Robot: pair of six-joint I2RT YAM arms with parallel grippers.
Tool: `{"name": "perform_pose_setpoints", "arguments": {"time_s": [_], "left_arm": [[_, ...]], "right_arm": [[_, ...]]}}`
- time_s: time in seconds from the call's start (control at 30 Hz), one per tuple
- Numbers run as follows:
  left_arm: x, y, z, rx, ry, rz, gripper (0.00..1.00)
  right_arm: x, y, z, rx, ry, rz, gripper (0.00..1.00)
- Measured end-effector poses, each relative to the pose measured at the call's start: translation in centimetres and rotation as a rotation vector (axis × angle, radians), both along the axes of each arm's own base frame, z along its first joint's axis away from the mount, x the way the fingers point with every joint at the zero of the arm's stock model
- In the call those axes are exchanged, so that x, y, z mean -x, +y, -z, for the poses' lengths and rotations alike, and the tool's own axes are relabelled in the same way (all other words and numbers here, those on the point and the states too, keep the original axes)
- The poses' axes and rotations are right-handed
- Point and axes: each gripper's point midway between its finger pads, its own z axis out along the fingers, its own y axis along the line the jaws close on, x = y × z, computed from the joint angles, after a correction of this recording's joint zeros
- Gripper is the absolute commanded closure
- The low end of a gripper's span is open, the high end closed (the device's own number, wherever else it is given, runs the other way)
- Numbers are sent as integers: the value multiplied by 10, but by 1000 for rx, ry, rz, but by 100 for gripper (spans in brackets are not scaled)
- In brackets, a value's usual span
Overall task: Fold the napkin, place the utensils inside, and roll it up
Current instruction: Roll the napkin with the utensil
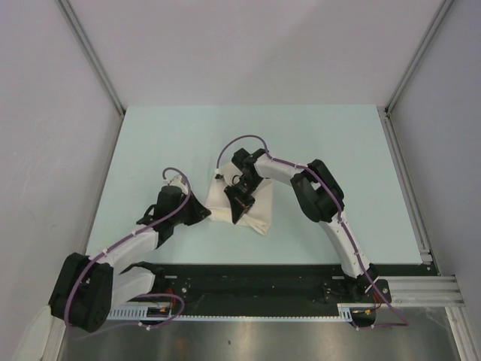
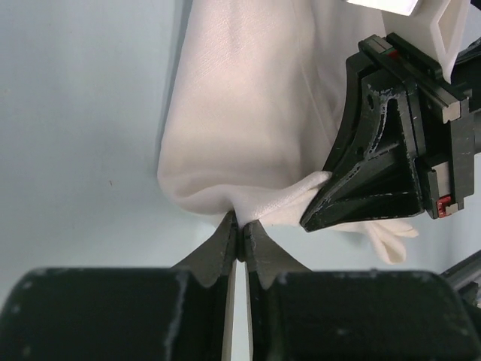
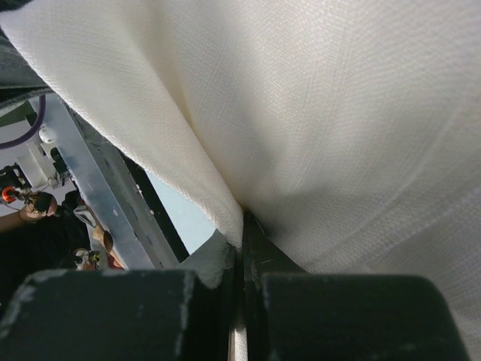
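Napkin (image 1: 259, 216) was held at two points on the tabletop (image 1: 338, 150).
Left fingers (image 2: 218, 257) pinched shut on its 9 o'clock edge; right fingers (image 3: 264, 259) clamped shut on a fold.

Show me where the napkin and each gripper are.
napkin (image 2: 240, 113): left wrist view, middle of the cloth.
left gripper (image 2: 239, 235): left wrist view, between its fingertips.
right gripper (image 3: 242, 229): right wrist view, between its fingertips.

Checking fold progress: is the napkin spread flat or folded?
Folded, not flat: the napkin shows a rounded doubled edge, pinched by left gripper and right gripper.
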Motion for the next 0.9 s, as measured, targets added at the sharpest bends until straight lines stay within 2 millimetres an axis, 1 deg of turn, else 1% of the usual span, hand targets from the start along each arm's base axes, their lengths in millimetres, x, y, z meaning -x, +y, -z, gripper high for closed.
{"name": "perform_pose_setpoints", "arguments": {"time_s": [0.07,0.17,0.23,0.27,0.33,0.37,0.43,0.47,0.57,0.67,0.77,0.9], "left_arm": [[-3,1,-1,17,1,-8,91],[-9,6,2,32,11,-28,93],[-11,8,11,38,41,-34,93],[-10,9,15,39,56,-34,93],[-9,9,23,44,85,-30,94],[-9,9,25,47,94,-29,94],[-10,9,26,55,98,-25,94],[-11,8,27,59,100,-22,94],[-13,8,27,62,105,-16,95],[-14,7,27,65,111,-8,96],[-17,6,28,64,115,3,97],[-18,6,28,67,120,12,98]], "right_arm": [[0,0,0,-1,2,1,100],[0,0,0,-2,2,1,95],[0,0,0,-3,3,1,91],[0,0,0,-3,3,1,84],[0,0,0,-4,5,3,76],[1,0,-2,-8,13,6,69],[2,1,-4,-17,24,14,63],[3,0,-6,-17,21,16,58],[3,-4,-11,-15,3,25,52],[0,-11,-16,-3,-49,39,48],[-6,-18,-23,3,-130,56,46],[-16,-28,-33,3,-292,91,44]]}}
